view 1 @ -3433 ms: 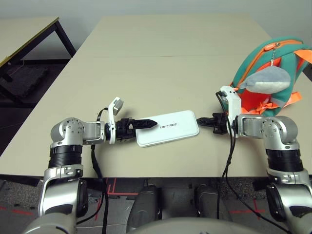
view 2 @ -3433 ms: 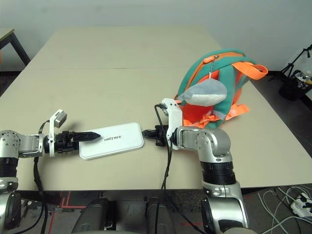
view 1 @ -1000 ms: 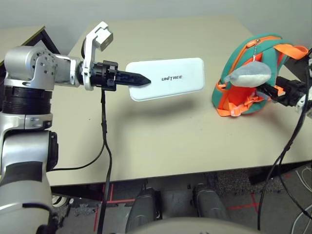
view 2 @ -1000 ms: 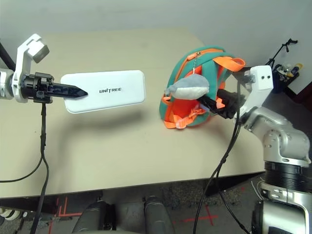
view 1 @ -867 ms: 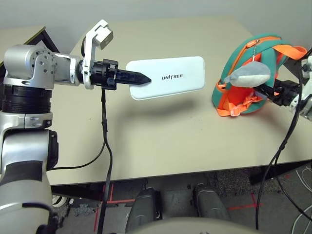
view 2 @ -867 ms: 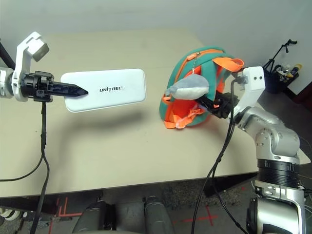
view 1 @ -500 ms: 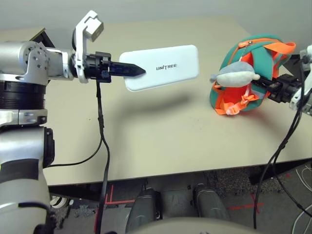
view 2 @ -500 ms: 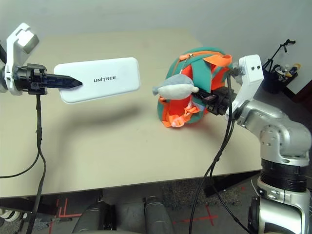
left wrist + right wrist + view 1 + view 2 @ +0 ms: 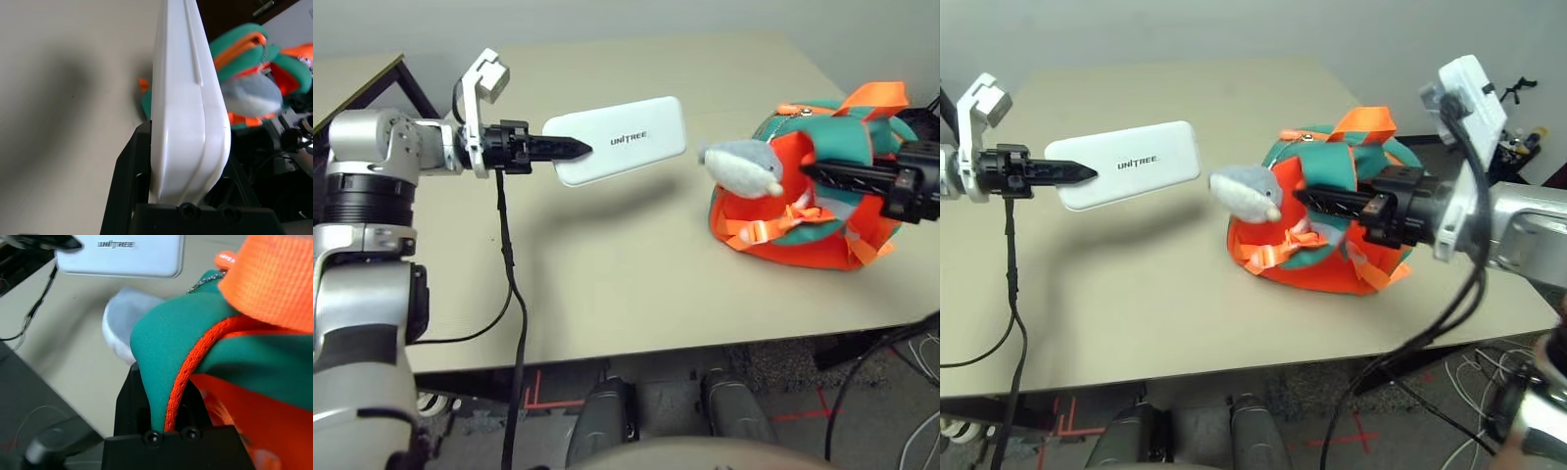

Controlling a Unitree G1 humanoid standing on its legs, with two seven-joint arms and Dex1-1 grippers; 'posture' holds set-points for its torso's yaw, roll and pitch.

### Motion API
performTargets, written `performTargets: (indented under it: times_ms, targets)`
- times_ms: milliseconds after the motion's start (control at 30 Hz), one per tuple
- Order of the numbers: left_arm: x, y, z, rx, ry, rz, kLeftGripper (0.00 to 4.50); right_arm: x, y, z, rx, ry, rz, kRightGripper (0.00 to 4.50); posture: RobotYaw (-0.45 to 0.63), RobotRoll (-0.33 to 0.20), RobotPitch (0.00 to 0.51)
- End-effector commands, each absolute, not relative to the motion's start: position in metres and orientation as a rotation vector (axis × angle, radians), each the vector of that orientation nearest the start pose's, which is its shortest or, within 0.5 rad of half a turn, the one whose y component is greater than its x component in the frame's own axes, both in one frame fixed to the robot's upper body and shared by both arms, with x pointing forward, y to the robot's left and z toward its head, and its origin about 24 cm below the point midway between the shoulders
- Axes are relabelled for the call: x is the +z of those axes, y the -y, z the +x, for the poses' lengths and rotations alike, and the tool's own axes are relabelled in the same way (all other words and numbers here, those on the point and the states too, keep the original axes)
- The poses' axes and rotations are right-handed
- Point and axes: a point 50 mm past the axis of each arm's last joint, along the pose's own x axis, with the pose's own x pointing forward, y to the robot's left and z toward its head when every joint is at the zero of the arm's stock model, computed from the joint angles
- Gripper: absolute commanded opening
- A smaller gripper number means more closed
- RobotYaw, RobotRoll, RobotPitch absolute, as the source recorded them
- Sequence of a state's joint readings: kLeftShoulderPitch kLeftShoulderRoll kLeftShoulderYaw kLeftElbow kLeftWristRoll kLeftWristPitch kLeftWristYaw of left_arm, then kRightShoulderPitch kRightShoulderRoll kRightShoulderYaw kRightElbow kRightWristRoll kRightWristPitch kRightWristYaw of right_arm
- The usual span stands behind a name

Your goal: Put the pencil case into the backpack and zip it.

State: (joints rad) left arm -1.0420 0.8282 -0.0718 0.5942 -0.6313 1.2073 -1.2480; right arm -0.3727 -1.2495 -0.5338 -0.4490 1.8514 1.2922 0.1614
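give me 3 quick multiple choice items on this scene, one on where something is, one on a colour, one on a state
1. Where is the pencil case?
A. lying flat on the table
B. held above the table in the left hand
C. inside the backpack

2. What colour is the plush charm on the backpack?
A. grey
B. yellow
C. black

3. What is the right hand doing?
A. hanging open over bare table
B. shut on the pencil case
C. shut on the backpack

Answers:
1 B, the case casts a shadow on the table below it, one end between the left fingers.
2 A, the charm is grey and white.
3 C, the right wrist view shows teal fabric pinched between the fingers.
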Motion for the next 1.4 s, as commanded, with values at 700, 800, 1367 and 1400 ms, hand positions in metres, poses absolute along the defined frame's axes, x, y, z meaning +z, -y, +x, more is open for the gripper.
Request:
performTargets:
  times_ms: [700, 800, 1367, 1400]
  targets:
    - [0.307, -0.216, 0.308, -1.308, -0.535, -0.014, 1.39, 0.276, 0.225, 0.157, 0.802, -0.357, 0.074, 0.19, -0.22, 0.0, 0.107]
    - [0.317, -0.201, 0.295, -1.375, -0.538, 0.045, 1.39, 0.275, 0.227, 0.16, 0.789, -0.374, 0.09, 0.19, -0.2, 0.0, 0.119]
    - [0.289, -0.154, 0.299, -1.461, -0.556, 0.092, 1.39, 0.275, 0.225, 0.166, 0.796, -0.381, 0.092, 0.19, -0.21, 0.0, 0.136]
    - [0.288, -0.153, 0.299, -1.464, -0.559, 0.097, 1.39, 0.275, 0.225, 0.166, 0.796, -0.38, 0.092, 0.19, -0.21, 0.0, 0.136]
